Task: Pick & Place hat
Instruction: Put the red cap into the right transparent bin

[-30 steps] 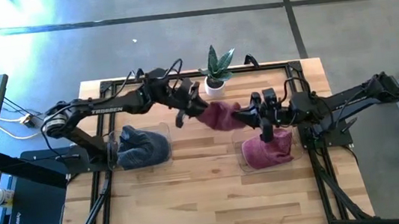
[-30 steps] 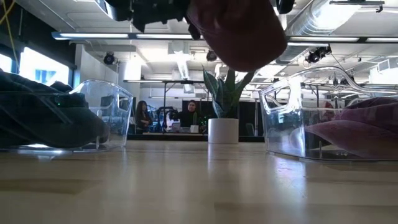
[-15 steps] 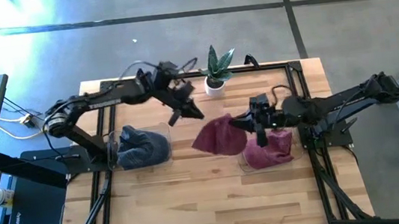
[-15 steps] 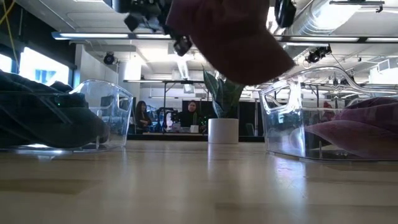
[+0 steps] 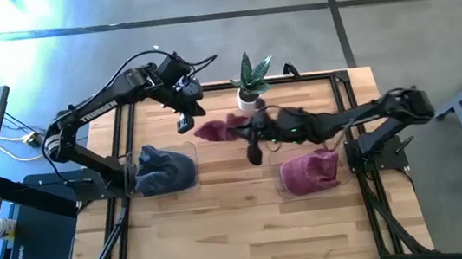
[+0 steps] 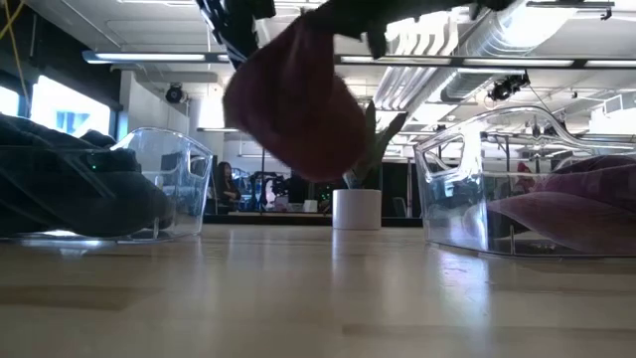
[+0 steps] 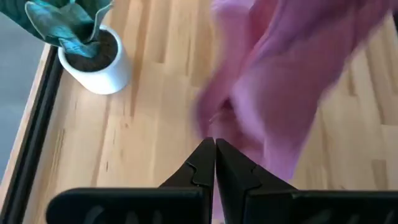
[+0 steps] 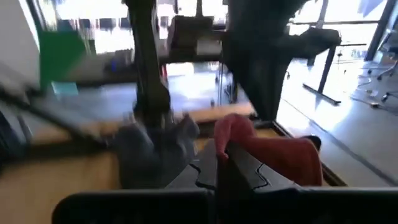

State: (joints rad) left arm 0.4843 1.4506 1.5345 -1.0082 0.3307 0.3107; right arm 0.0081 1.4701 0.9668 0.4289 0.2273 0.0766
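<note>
While held aloft, maroon hat (image 5: 216, 130) hangs from right gripper (image 5: 244, 130).

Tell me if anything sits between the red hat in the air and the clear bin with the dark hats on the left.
Nothing visible does. The red hat hangs from the shut right gripper above bare table, and the bin lies just beyond it. The shut left gripper is behind the hat, off that path.

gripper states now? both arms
Left gripper: shut, empty, above the table's back left.
Right gripper: shut on the maroon hat, held in the air.
</note>
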